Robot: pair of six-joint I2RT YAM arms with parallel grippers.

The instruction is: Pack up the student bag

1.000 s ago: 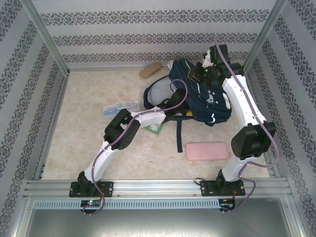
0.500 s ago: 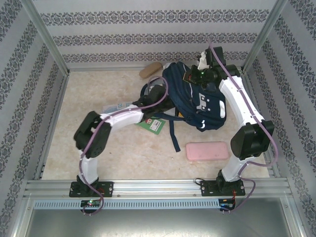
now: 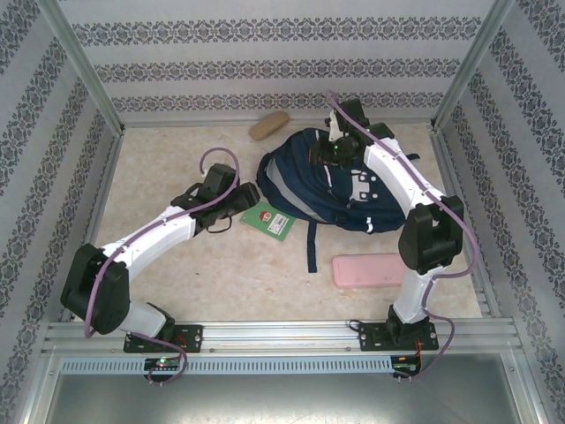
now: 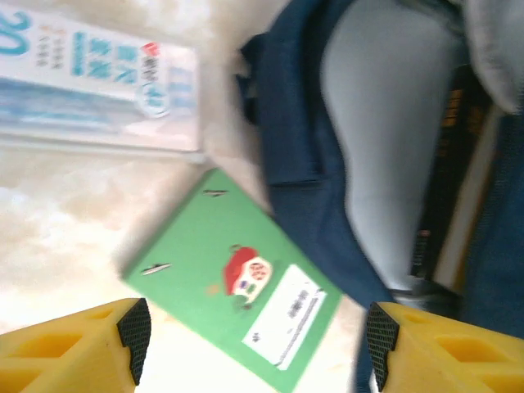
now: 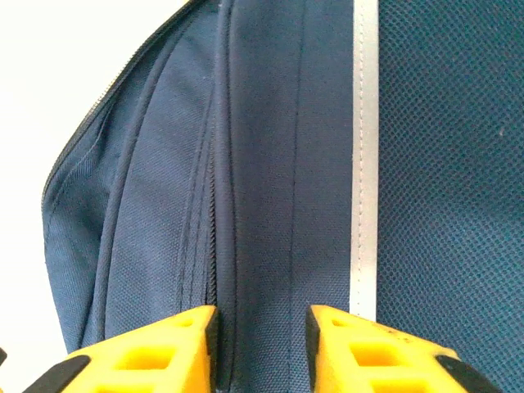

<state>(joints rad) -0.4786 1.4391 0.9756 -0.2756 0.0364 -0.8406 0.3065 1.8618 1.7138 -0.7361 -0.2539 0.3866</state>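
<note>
The student bag (image 3: 340,185), navy with white patches, lies flat at the back right of the table. Its mouth faces left, showing a grey lining (image 4: 385,139) and dark book spines inside. My right gripper (image 3: 329,152) moves just above the bag's top, part open and opening. Its yellow fingers (image 5: 164,352) straddle flat navy fabric (image 5: 270,164) beside a zipper seam and a white stripe (image 5: 364,164). My left gripper (image 3: 250,196) hovers open just left of the bag's mouth. Below it a green notebook (image 4: 237,278) lies on the table, with nothing between the jaws.
A blue-and-white box (image 4: 98,82) lies left of the notebook (image 3: 267,221). A flat pink case (image 3: 380,269) sits near the front right. A tan oblong object (image 3: 269,125) is by the back wall. A bag strap (image 3: 311,243) trails toward the front.
The bag was held up by my right gripper and now lies flat; that gripper is opening. My left arm has drawn back out of the bag's mouth, swung left and opened wider.
</note>
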